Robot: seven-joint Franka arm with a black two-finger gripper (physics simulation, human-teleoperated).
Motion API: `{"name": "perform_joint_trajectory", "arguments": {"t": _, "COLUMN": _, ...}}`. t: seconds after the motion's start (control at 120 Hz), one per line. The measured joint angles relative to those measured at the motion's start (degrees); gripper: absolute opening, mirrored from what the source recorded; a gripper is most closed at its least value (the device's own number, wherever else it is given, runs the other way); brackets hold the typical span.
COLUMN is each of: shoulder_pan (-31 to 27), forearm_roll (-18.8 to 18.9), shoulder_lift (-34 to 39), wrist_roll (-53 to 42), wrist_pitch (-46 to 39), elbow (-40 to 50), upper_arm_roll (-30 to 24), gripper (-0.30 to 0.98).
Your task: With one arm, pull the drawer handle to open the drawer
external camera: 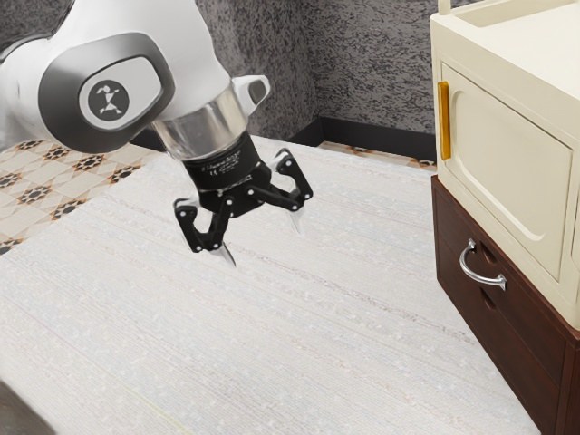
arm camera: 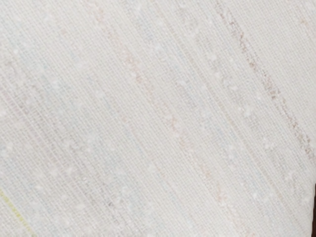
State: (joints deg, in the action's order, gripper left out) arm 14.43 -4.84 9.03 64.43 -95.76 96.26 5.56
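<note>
Surroundings: a pale woven surface (external camera: 272, 344) is spreading beneath the arm and stretching between the gripper and the furniture. A mottled grey wall (external camera: 372, 63) is rising behind, a dark baseboard (external camera: 381, 136) running along its foot; patterned floor tiles (external camera: 45, 190) are showing at the exterior view's left. The white arm (external camera: 195, 54) is reaching in from the upper left. A cream cabinet (external camera: 507, 163) is resting on a dark brown drawer unit (external camera: 445, 263), with a yellow-gold upright handle (external camera: 444, 120) marking its front. A thin yellow-green line (external camera: 149, 403) is crossing the surface.

Gripper (external camera: 267, 246), black, two-fingered: hanging above the woven surface, well apart from the drawer unit, its jaws standing spread, tips separated.

Obscured or cropped: the furniture is running out of frame at the exterior view's right, and the arm at the upper left. A dark grey shape (external camera: 18, 412) is entering at the lower left corner, its identity unclear. In the wrist view a dark sliver (arm camera: 314, 210) is touching the edge, too little of it showing to name.

Task item: one drawer (external camera: 521, 340), dark brown, its front sitting flush with the unit, below the cream cabinet. One handle (external camera: 478, 279), silvery, shiny, arched, is projecting from that front, dark recesses lying above and below it.
</note>
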Motion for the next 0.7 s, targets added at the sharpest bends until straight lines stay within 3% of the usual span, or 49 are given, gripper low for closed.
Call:
{"name": "perform_joint_trajectory", "arguments": {"t": 0.283, "shoulder_pan": 0.5, "forearm_roll": 0.2, "shoulder_lift": -1.7, "wrist_roll": 6.9, "wrist_pitch": -12.6, "elbow": 2.5, "upper_arm_roll": -3.3, "gripper": 0.66}}
{"name": "perform_joint_trajectory", "arguments": {"t": 0.7, "shoulder_pan": 0.7, "forearm_roll": 0.3, "shoulder_lift": -6.5, "wrist_roll": 7.8, "wrist_pitch": -22.4, "elbow": 1.9, "upper_arm_roll": -5.4, "gripper": 0.66}}
